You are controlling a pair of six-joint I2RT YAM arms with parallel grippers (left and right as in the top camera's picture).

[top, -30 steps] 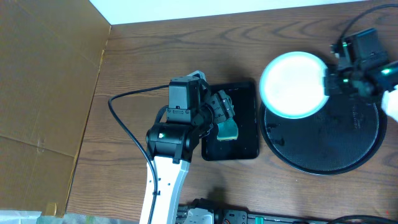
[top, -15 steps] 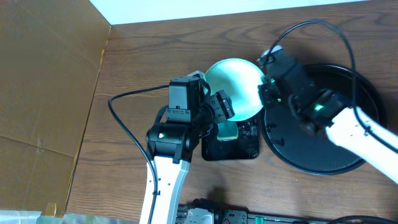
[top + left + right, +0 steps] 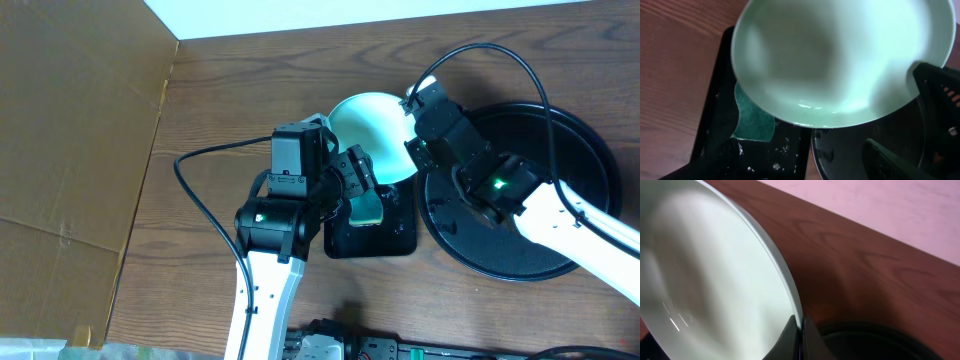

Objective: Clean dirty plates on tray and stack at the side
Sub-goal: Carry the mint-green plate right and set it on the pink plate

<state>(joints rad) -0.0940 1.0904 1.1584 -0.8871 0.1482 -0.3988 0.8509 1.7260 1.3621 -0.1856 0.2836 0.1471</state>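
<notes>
The round pale-mint plate (image 3: 368,135) has been carried off the glossy round black tray (image 3: 560,250), rim pinched by the right gripper (image 3: 412,140). It is presented, presumably for wiping, to the widely spread left gripper (image 3: 362,185).

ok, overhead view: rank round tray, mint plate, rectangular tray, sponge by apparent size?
1. round black tray
2/3. rectangular black tray, mint plate: look alike; plate is held up nearer the camera, so unranked
4. green sponge

Surface: a dark brown wood-grain counter (image 3: 230,90), evenly lit. At left, a creased tan cardboard sheet (image 3: 70,150), its edge slanting. Along the far side, a plain white strip (image 3: 350,12).
</notes>
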